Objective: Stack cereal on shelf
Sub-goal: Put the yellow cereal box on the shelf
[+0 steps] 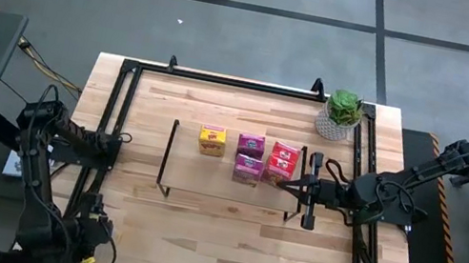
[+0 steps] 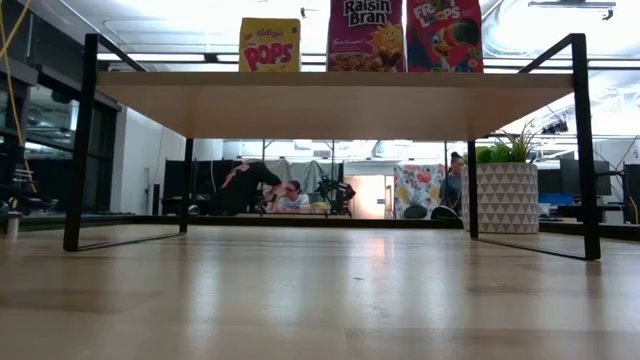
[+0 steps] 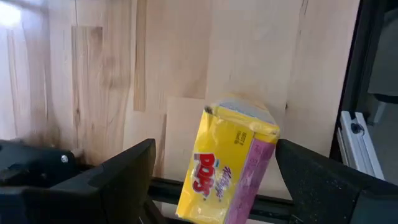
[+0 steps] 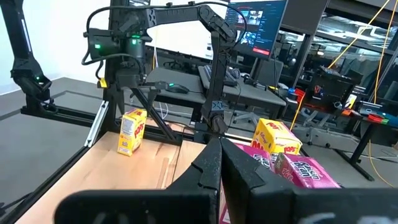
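The shelf (image 1: 206, 185) stands mid-table with cereal boxes on its top: a yellow one (image 1: 212, 140), two magenta ones (image 1: 252, 144), (image 1: 247, 169) and two red ones (image 1: 284, 160). Another yellow box (image 3: 230, 165) stands on its end on the table near the near left corner, also seen in the right wrist view (image 4: 132, 130). My left gripper (image 3: 216, 144) hangs above it, pointing down and open, one finger on either side and not touching. My right gripper (image 1: 286, 184) is shut, level, pointing toward the table's left, at the nearer red box's near right corner. My right gripper's shut tips (image 4: 217, 149) stand right by the boxes on the shelf's right end. Whether they touch a box I cannot tell. They come in level from the table's right.
A potted plant (image 1: 342, 115) stands at the far right corner. Black frame rails (image 1: 122, 112) run along the table's edges. Bare tabletop lies in front of the shelf (image 1: 224, 246). In the low view, people sit in the room beyond (image 2: 290, 198).
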Available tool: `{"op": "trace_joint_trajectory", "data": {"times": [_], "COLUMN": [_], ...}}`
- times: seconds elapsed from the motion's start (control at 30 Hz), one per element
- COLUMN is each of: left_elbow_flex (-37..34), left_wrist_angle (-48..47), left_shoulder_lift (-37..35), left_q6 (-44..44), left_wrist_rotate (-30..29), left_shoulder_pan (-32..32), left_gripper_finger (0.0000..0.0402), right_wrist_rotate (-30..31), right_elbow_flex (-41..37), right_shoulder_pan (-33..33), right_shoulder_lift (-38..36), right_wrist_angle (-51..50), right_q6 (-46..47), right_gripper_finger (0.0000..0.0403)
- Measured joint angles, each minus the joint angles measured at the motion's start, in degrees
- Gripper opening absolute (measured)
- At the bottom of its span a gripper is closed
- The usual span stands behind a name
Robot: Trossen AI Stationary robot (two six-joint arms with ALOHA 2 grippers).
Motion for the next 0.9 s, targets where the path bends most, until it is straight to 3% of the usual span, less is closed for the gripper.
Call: {"op": "trace_joint_trajectory", "data": {"times": [0.2, 0.4, 0.73, 0.9], "left_elbow_flex": [0.0, -3.2, -6.4, -6.4], "left_wrist_angle": [1.5, 4.8, 5.4, 7.3], "left_shoulder_lift": [0.0, -0.1, -0.1, -0.1], "left_q6": [0.8, 1.7, 9.6, 9.5], "left_wrist_rotate": [1.1, 6.6, 8.7, 10.8], "left_shoulder_pan": [0.1, 1.6, 4.9, 5.3], "left_gripper_finger": [0.0320, 0.0320, 0.0320, 0.0303], "right_wrist_rotate": [0.0, 0.0, 0.1, 0.1], "right_elbow_flex": [0.0, 0.0, 0.0, 0.0], "right_shoulder_pan": [0.0, 0.0, 0.0, 0.0], "right_shoulder_lift": [0.0, 0.0, 0.0, 0.0], "right_wrist_angle": [0.0, -0.1, -1.2, -1.2], "right_q6": [0.0, 0.0, 1.5, 1.5], "right_gripper_finger": [0.0000, 0.0000, 0.0000, 0.0000]}}
